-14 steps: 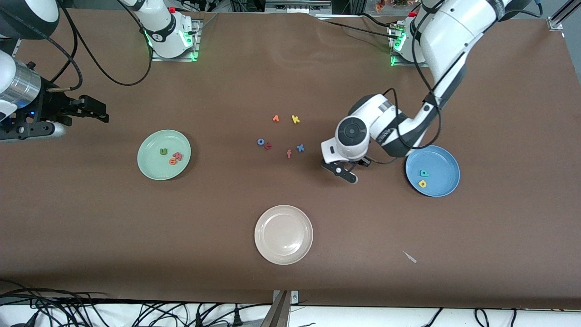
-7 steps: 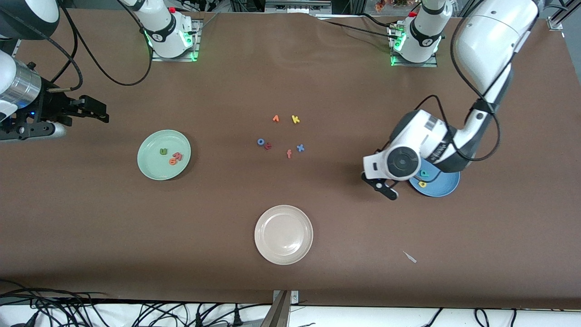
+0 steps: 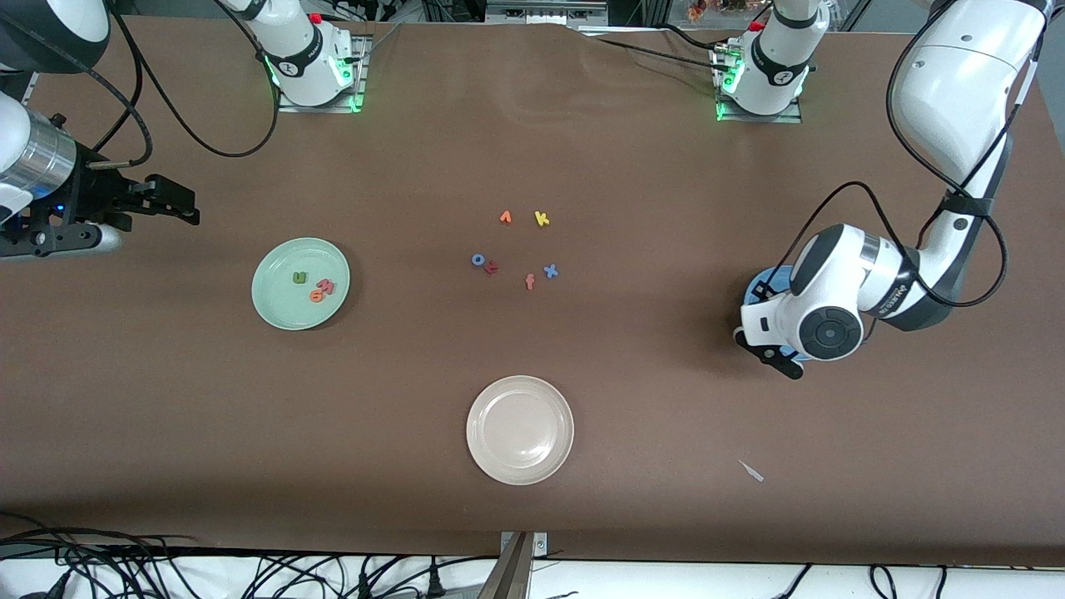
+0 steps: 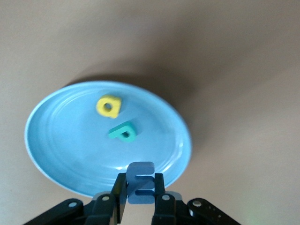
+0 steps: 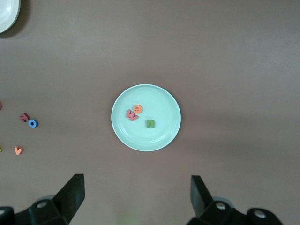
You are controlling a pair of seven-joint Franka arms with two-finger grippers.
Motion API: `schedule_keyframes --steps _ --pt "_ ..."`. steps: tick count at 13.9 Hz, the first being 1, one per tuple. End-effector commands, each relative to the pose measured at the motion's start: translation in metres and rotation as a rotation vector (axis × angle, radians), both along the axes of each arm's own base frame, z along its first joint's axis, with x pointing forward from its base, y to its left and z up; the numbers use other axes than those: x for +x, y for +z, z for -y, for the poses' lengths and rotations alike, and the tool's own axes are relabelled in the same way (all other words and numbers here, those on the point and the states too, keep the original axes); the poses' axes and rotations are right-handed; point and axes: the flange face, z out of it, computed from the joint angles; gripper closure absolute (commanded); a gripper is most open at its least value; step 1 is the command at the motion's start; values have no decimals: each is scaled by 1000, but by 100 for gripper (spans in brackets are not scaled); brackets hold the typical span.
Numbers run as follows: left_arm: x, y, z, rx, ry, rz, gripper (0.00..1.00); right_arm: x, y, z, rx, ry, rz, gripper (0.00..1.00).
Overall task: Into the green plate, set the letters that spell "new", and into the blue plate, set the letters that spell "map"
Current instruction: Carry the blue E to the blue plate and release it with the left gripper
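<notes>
My left gripper [image 3: 782, 362] hangs over the rim of the blue plate [image 3: 759, 288], most of which my wrist hides in the front view. In the left wrist view the gripper [image 4: 140, 190] is shut on the blue "m" [image 4: 140, 171], just above the blue plate [image 4: 65, 140]. The yellow "a" [image 4: 108, 106] and teal "p" [image 4: 123, 132] lie in that plate. The green plate [image 3: 279, 306] holds the green "n" [image 3: 299, 278], orange "e" [image 3: 316, 294] and pink "w" [image 3: 327, 286]. My right gripper [image 3: 179, 206] waits open, up over the table at the right arm's end; its wrist view looks down on the green plate [image 5: 161, 96].
A cream-white plate [image 3: 520, 429] sits nearer the front camera at mid-table. Loose letters lie in the middle: an orange wedge [image 3: 505, 217], a yellow "k" [image 3: 542, 219], a blue "o" [image 3: 478, 259], a dark red letter [image 3: 492, 267], an "f" [image 3: 530, 282] and a blue "x" [image 3: 550, 270].
My left arm has swung from beside the loose letters toward its own end of the table and now holds the "m" over the blue plate. The right arm has not moved.
</notes>
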Motion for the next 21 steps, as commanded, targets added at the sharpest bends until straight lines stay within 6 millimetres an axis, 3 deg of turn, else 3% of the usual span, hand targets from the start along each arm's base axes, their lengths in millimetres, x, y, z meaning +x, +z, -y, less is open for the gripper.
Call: schedule_keyframes --steps 1,3,5,8,12,18,21 --pt "0 -2 -9 12 -44 -19 4 1 5 0 -10 19 -3 0" --pt "0 8 -13 27 -34 -27 0 1 5 1 -10 17 -3 0" --pt "8 32 -25 45 0 -40 0 1 6 0 -10 19 0 0" --pt "22 80 -41 74 62 -49 0 1 5 0 -10 19 -1 0" --pt "22 145 -52 105 116 40 0 1 6 0 -10 19 0 0" --pt "16 185 -88 49 298 95 0 2 5 -1 -10 20 2 0" --pt "8 217 -88 52 355 162 0 1 6 -1 -10 20 3 0"
